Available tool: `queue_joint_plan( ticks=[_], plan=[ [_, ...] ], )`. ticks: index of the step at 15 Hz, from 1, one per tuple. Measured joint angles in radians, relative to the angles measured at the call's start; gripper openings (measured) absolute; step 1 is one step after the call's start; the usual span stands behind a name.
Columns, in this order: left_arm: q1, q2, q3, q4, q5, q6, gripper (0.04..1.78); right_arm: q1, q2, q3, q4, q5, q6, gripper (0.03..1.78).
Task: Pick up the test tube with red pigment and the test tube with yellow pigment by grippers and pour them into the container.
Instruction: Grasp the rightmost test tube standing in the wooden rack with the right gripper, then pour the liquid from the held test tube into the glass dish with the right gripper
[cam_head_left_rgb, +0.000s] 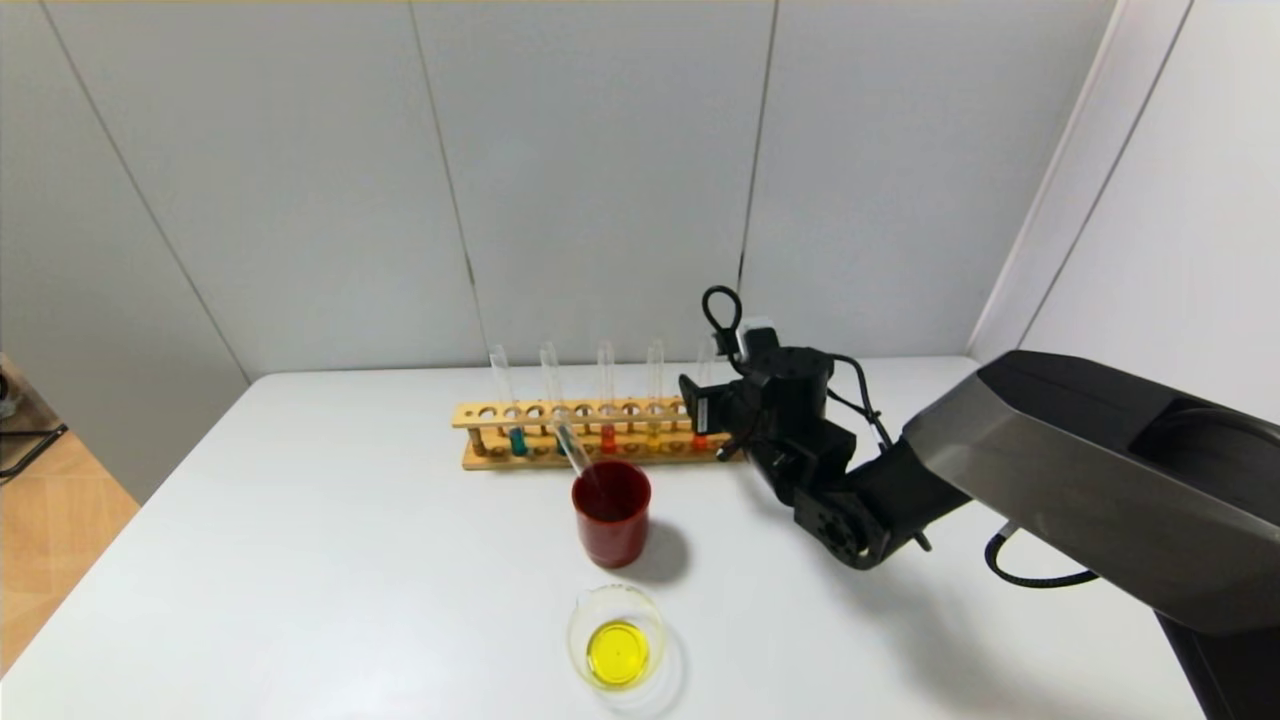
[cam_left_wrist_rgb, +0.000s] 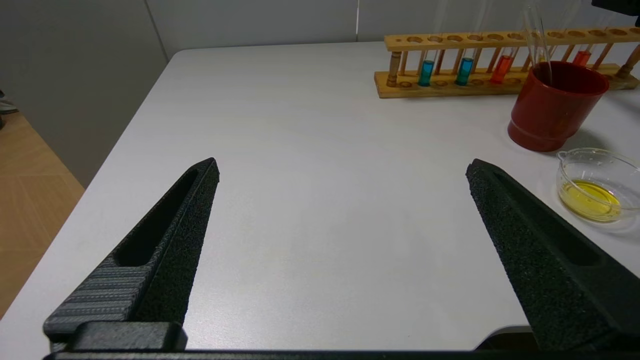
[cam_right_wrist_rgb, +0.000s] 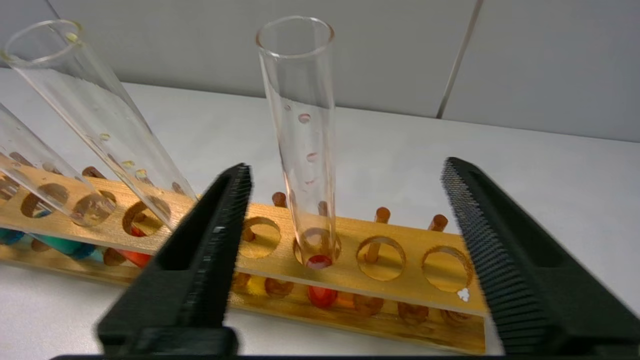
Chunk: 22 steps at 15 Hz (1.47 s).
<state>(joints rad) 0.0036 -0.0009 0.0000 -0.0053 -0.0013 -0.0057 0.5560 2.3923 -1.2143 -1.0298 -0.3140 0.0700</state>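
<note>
- Head view: right gripper (cam_head_left_rgb: 703, 408) sits at the right end of the wooden rack (cam_head_left_rgb: 480, 414), far side of the white table (cam_head_left_rgb: 300, 560). Test tube with red pigment (cam_head_left_rgb: 701, 395) stands upright in the rack right at the gripper front. Container (cam_head_left_rgb: 617, 636), with yellow liquid inside, sits near, in front of the red cup (cam_head_left_rgb: 611, 512), which has an empty tube leaning in it.
- Left wrist view: left gripper (cam_left_wrist_rgb: 342, 172) hovers over bare table, jaws spread wide, holding nothing; container (cam_left_wrist_rgb: 595, 189) off to its right.
- Right wrist view: right gripper (cam_right_wrist_rgb: 345, 172) wide open, empty; red tube (cam_right_wrist_rgb: 305, 145) upright between the fingers, touching neither.
</note>
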Motion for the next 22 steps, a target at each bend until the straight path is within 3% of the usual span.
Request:
queue_joint_plan(
  ticks=[4,6,17,22],
  plan=[
    [0.0,0.0,0.0,0.0,0.0,0.0,1.75,0.004,0.004,-0.021,0.009,-0.002,-0.006,0.53],
    [0.0,0.0,0.0,0.0,0.0,0.0,1.75,0.006,0.005,-0.023,0.008,-0.002,-0.014,0.34],
    [-0.001,0.0,0.0,0.0,0.0,0.0,1.75,0.01,-0.066,-0.047,0.015,-0.007,-0.054,0.32],
    [0.0,0.0,0.0,0.0,0.0,0.0,1.75,0.014,-0.204,-0.054,0.122,-0.003,-0.058,0.32]
  ],
)
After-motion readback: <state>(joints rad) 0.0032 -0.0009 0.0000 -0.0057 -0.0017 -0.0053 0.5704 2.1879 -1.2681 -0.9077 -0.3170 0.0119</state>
